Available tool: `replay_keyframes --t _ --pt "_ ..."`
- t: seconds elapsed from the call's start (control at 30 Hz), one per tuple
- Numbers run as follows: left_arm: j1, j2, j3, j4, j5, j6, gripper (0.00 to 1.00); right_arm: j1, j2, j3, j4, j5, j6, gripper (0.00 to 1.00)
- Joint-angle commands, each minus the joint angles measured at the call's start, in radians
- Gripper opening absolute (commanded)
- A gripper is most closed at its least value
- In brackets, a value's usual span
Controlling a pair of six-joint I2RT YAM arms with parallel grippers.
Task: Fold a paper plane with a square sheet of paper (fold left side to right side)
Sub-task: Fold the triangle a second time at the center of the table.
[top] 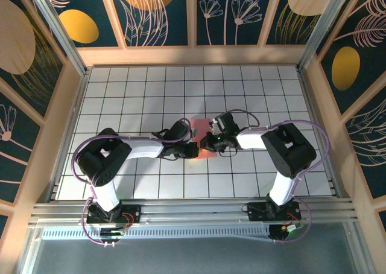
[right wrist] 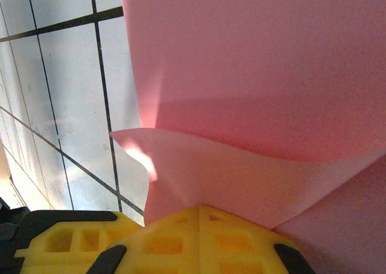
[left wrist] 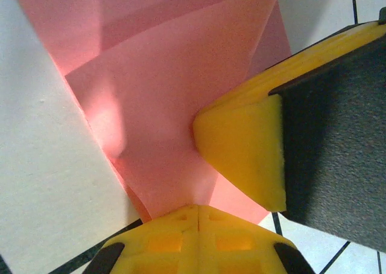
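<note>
At the near edge of the tiled table point(top: 151, 183) the two arms reach inward until their tips almost meet at the centre. Seen from its own wrist, the left gripper point(left wrist: 198, 216) has its yellow fingers pressed together with no gap. The salmon-pink sheet point(left wrist: 163, 99) comes straight out of the seam, so the gripper is clamped on the paper's edge. Just beyond, a yellow fingertip point(left wrist: 241, 153) of the other arm (black-backed, entering from the right) lies against the same paper. The right gripper point(right wrist: 199, 215) is likewise closed tight on the sheet, which rises out of its seam. The paper is plain, unmarked and bowed rather than flat. The left wrist view shows overlapping layers with straight diagonal edges and a soft dent near the fingers. In the right wrist view a lower flap curls leftward under a broad smooth upper panel, with a shadowed band between them. From above, the sheet sits mid-table between the two grippers, paler at its far part and deeper salmon nearer the arms. Beyond it the white grid tiles run to the wooden back wall point(top: 193, 55).
</note>
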Motion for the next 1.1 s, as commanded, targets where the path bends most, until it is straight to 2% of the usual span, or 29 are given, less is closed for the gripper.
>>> replay_keyframes --t 0.0,0.1,0.67,0.87,1.07 --pt "0.006 0.022 -0.007 -0.077 -0.023 0.011 0.00 -0.028 0.021 -0.003 -0.028 0.058 -0.035 0.00" --pt "0.007 0.020 -0.013 -0.080 -0.027 0.009 0.00 -0.031 0.022 -0.008 -0.029 0.061 -0.050 0.00" --pt "0.006 0.022 -0.025 -0.074 -0.025 0.007 0.00 -0.263 0.080 0.054 -0.055 0.039 -0.155 0.00" --pt "0.006 -0.019 -0.038 -0.055 -0.019 -0.001 0.00 -0.262 0.086 0.068 -0.067 0.001 -0.153 0.00" --pt "0.014 -0.107 -0.015 0.001 0.013 -0.049 0.00 -0.205 0.066 0.037 -0.079 -0.010 -0.131 0.00"
